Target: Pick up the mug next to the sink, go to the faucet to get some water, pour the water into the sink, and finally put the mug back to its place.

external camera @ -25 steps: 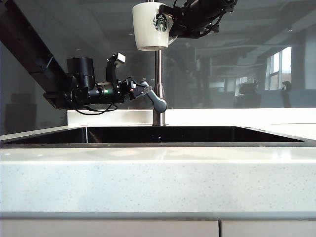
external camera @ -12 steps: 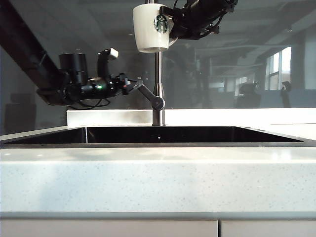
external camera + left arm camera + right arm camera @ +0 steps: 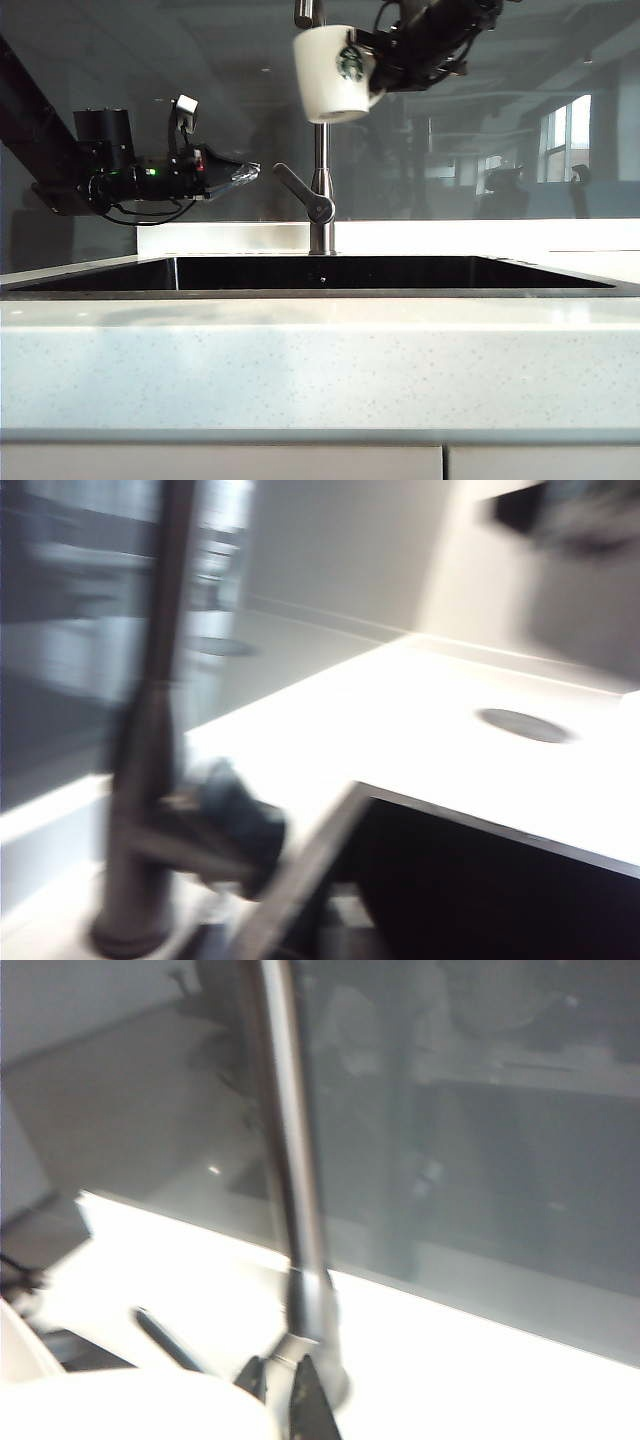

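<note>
The white mug (image 3: pixel 333 75) with its green logo hangs high over the sink (image 3: pixel 320 272), slightly tilted, in front of the faucet (image 3: pixel 320 180) pipe. My right gripper (image 3: pixel 385 62) is shut on its handle side. In the right wrist view the dark fingers (image 3: pixel 315 1405) pinch the white mug (image 3: pixel 130 1405) near the faucet (image 3: pixel 290 1160). My left gripper (image 3: pixel 245 174) hovers left of the faucet lever (image 3: pixel 298 190), apart from it; its jaws are too blurred to read. The left wrist view shows the faucet (image 3: pixel 160 680), its lever (image 3: pixel 230 825) and the sink (image 3: pixel 480 890).
A pale stone counter (image 3: pixel 320 350) runs along the front of the sink, and a raised white ledge (image 3: pixel 220 238) stands behind it. A dark window wall rises behind the faucet. A round grey disc (image 3: pixel 525 725) lies on the counter beside the sink.
My left gripper has drawn back to the left from the faucet lever and let it go. The right gripper has carried the mug a little right and down, and tilted it.
</note>
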### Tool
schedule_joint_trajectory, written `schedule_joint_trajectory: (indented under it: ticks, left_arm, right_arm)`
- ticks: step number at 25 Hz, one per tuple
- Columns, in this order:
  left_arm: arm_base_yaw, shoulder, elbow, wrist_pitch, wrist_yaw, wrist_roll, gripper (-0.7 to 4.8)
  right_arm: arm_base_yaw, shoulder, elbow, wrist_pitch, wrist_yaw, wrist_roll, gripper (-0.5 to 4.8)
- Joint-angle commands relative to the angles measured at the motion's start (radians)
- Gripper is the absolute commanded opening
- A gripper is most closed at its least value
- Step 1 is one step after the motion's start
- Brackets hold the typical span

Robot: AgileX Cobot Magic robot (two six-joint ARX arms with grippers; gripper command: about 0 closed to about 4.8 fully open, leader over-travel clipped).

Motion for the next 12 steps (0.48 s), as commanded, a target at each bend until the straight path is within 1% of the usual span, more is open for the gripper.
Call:
schedule_joint_trajectory:
  ticks: [1, 5, 7, 8, 10, 12]
  left_arm:
    - [0.014, -0.006, 0.003, 0.080, 0.070, -0.126, -0.06]
    - [0.013, -0.006, 0.003, 0.092, 0.074, -0.133, -0.06]
    - [0.012, -0.006, 0.003, 0.092, 0.075, -0.135, -0.06]
    - [0.012, -0.006, 0.003, 0.091, 0.076, -0.136, -0.06]
    - [0.012, -0.006, 0.003, 0.092, 0.082, -0.151, -0.06]
    - [0.012, -0.006, 0.003, 0.091, 0.083, -0.165, -0.06]
  right_arm:
    - [-0.031, -0.054, 0.013, -0.050, 0.016, -0.195, -0.05]
    - [-0.033, -0.082, 0.013, -0.146, 0.161, -0.470, -0.05]
    - [-0.029, -0.093, 0.013, -0.166, 0.212, -0.584, -0.05]
    - [-0.013, -0.102, 0.013, -0.171, 0.277, -0.700, -0.05]
    - [0.011, -0.109, 0.013, -0.170, 0.369, -0.844, -0.05]
    - [0.028, -0.110, 0.013, -0.169, 0.427, -0.936, -0.05]
